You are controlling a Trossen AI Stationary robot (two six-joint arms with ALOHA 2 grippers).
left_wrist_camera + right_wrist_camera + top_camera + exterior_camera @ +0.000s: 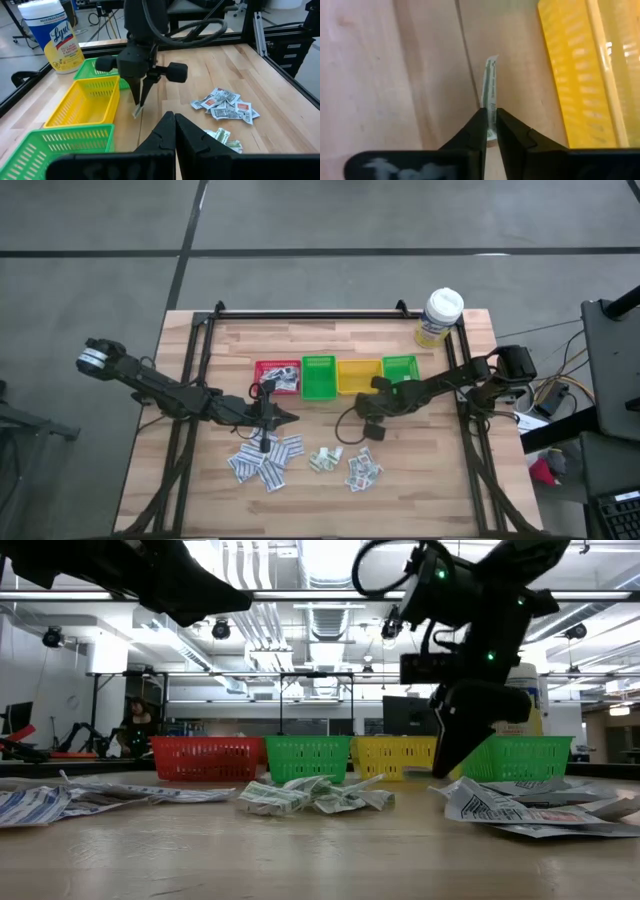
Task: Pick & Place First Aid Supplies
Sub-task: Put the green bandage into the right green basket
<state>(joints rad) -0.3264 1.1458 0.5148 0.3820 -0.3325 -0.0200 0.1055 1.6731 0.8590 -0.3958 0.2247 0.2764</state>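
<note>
High view: right gripper (372,420) beside yellow bin (358,376); left gripper (290,418) above packet pile (265,460).
Left wrist view: left fingers pressed together, empty.
Right wrist view: right fingers pinch green-print packet (491,90) edge-on, above table (380,75).

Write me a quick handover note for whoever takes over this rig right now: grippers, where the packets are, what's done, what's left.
Right gripper: fingers shut on one green-printed packet, held edge-on above bare wood beside the yellow bin.
Left gripper: shut, empty, hovering over the table's middle, near the red bin.
Packets: three loose piles near the front edge, namely the left pile, the middle pile and the right pile.
Done: some packets lie in the red bin; the other bins are empty.
Left: place the held packet, then clear the piles.
</note>
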